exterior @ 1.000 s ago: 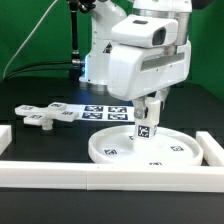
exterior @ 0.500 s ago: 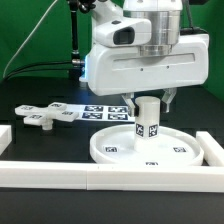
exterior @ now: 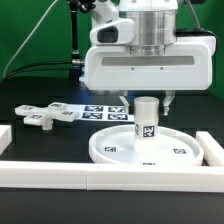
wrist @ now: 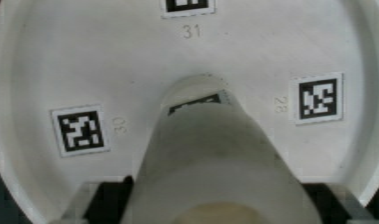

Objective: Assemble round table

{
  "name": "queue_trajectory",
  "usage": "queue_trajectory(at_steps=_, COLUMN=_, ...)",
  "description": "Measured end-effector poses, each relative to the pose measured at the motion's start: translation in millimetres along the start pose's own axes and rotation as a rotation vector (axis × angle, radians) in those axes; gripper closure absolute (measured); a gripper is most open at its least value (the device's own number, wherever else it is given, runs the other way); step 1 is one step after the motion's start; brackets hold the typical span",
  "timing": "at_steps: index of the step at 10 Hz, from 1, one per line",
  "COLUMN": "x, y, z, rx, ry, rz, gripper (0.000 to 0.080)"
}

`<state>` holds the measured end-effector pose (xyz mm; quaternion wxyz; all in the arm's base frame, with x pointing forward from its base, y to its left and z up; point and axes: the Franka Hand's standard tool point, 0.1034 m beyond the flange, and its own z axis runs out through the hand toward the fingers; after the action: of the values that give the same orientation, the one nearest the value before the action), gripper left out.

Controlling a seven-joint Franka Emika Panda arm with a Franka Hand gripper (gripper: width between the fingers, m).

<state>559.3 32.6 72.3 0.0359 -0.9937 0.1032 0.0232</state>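
**A:** Exterior view first: where is the post?

**B:** The short thick post stands upright at the middle of the round disc, which lies flat on the dark surface. The post's top reaches up between the fingers.

**A:** Are they clamped on it?

**B:** Yes. One finger hangs at 9 o'clock from the post's top and the other at 3 o'clock, closed against the post, with no gap on either side. They hold the post.

**A:** And the other parts?

**B:** The cross-shaped piece stands on a short stem at about 9 o'clock from the disc, well apart from it. The marker board lies at about 11 o'clock, behind the disc.

**A:** Now the wrist view.

**B:** The post fills the middle, rising from the disc toward the camera. The dark fingers flank its near end. I cannot tell here whether they touch it. Three tags show on the disc around the post.
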Motion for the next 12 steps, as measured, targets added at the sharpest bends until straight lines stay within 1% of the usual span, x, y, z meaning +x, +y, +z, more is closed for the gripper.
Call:
queue_trajectory(at_steps=1, x=-0.3, y=-0.1, z=0.1, rx=0.01, ry=-0.004, rz=0.176, gripper=0.039)
queue_trajectory(at_steps=2, x=-0.1, y=-0.9, z=0.3, rx=0.011, ry=-0.003, rz=0.263, gripper=0.039)
queue_trajectory(at_steps=4, x=-1.9, y=-2.4, z=1.6, rx=0.036, ry=-0.016, rz=0.582, gripper=0.039)
queue_trajectory(at_steps=5, x=-1.9, y=-3.5, z=1.5, rx=0.036, ry=-0.017, rz=0.657, gripper=0.039)
queue_trajectory(at_steps=7, x=-0.4, y=-7.2, z=-0.2, rx=0.032, ry=-0.01, rz=0.687, gripper=0.039)
queue_trajectory(at_steps=8, x=-0.5, y=-6.6, z=0.3, rx=0.038, ry=-0.015, rz=0.779, gripper=0.039)
queue_trajectory(at_steps=10, x=-0.4, y=-6.5, z=0.2, rx=0.04, ry=-0.018, rz=0.857, gripper=0.039)
queue_trajectory(at_steps=11, x=-0.2, y=-6.0, z=0.1, rx=0.046, ry=-0.022, rz=0.948, gripper=0.039)
queue_trajectory(at_steps=12, x=0.0, y=-4.2, z=0.6, rx=0.064, ry=-0.033, rz=1.073, gripper=0.039)
